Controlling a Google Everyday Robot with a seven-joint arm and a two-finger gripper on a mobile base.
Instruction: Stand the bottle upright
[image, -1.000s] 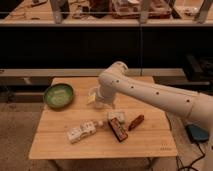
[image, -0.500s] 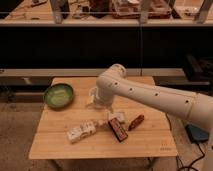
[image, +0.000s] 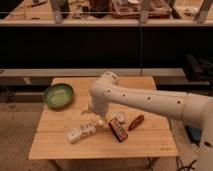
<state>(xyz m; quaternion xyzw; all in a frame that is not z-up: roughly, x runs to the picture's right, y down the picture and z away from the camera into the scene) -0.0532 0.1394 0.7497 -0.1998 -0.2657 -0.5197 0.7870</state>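
Note:
The bottle (image: 81, 132) is a small white plastic bottle with a pale label. It lies on its side on the wooden table (image: 60, 147), left of centre and near the front. My white arm reaches in from the right and bends down over the table's middle. The gripper (image: 95, 114) hangs at its end, just above and to the right of the bottle's right end, and holds nothing that I can see.
A green bowl (image: 58, 95) sits at the table's back left. A small white packet (image: 118, 118), a dark brown bar (image: 118, 130) and a reddish snack (image: 136, 122) lie right of the gripper. Dark shelving stands behind the table.
The arm has come lower and nearer the front, and the gripper is closer to the bottle's right end. The bottle and the other items have not moved.

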